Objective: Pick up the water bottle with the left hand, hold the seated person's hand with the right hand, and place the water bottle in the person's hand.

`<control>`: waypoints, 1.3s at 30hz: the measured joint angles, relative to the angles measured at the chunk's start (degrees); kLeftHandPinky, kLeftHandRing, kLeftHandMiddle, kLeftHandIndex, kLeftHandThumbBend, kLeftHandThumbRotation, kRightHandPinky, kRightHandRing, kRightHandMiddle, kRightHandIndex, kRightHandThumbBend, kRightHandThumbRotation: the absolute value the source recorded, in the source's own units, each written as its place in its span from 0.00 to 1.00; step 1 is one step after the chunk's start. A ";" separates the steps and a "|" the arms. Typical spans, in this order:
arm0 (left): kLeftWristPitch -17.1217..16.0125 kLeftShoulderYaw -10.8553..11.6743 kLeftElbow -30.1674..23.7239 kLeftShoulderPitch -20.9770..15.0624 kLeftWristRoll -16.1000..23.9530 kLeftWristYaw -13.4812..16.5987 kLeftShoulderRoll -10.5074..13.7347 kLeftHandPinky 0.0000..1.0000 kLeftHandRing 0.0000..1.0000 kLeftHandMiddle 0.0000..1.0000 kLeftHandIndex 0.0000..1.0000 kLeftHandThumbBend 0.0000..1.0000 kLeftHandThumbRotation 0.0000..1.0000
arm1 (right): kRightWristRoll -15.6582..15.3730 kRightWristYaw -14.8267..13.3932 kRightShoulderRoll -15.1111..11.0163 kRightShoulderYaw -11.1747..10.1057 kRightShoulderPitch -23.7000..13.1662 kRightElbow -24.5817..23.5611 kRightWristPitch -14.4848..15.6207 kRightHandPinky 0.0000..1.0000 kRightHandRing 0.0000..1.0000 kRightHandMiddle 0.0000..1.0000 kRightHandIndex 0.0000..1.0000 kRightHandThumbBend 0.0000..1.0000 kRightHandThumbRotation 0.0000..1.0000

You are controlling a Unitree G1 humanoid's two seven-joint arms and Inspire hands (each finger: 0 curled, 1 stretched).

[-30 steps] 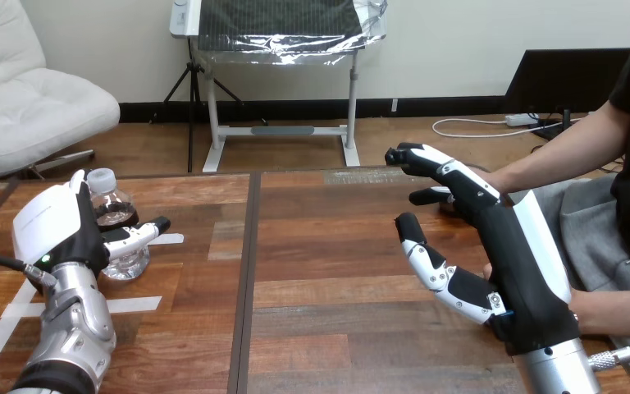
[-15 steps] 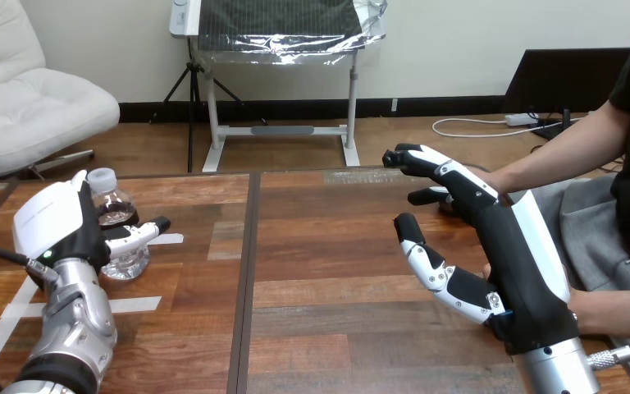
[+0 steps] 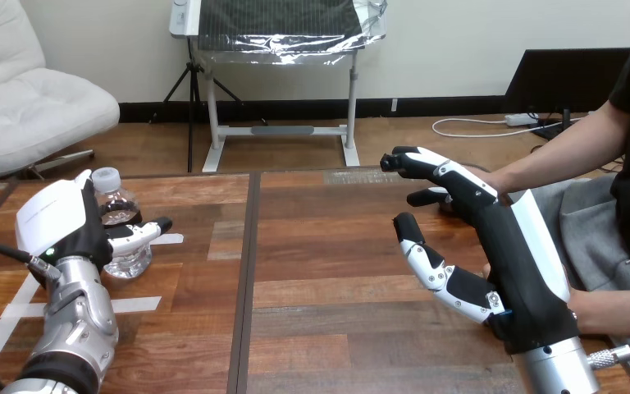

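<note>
A clear water bottle (image 3: 120, 220) with a white cap stands on the wooden table (image 3: 336, 246) at the left. My left hand (image 3: 56, 220) is open against its left side, its thumb (image 3: 141, 234) curled across the bottle's front. At the right, my right hand (image 3: 504, 246) is raised on edge above the table with its fingers stretched out and thumb (image 3: 426, 258) spread, holding nothing that I can see. The person's forearm (image 3: 558, 160) reaches in from the right just behind it. Their hand is hidden by my right hand, so I cannot tell if the two touch.
White tape strips (image 3: 16, 310) mark the table by my left arm. A dark seam (image 3: 248, 279) runs front to back through the tabletop. A second forearm of the person (image 3: 619, 310) lies low at the right edge, beside my right wrist.
My left hand has shifted a little to the right with the bottle. My right hand's fingertips have edged slightly left; otherwise it holds still.
</note>
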 measured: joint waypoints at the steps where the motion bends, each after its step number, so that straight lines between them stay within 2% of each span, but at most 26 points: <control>1: 0.00 0.01 0.01 0.00 -0.03 0.02 0.00 0.82 0.84 0.86 0.85 0.84 0.51 | 0.00 0.00 -0.01 0.00 0.00 0.01 0.00 0.67 0.80 0.84 0.74 0.24 0.00; 29: -0.70 0.59 0.05 0.00 -2.61 -0.27 -0.02 0.72 0.78 0.81 0.81 0.84 0.41 | -0.02 0.00 -0.03 -0.16 -0.04 0.10 0.00 0.67 0.79 0.82 0.73 0.24 0.00; 39: -2.06 1.16 0.37 -0.01 -4.10 -1.44 -0.03 0.63 0.72 0.76 0.77 0.82 0.25 | 0.02 0.01 -0.04 -0.25 -0.39 0.62 -0.03 0.67 0.78 0.82 0.73 0.25 0.00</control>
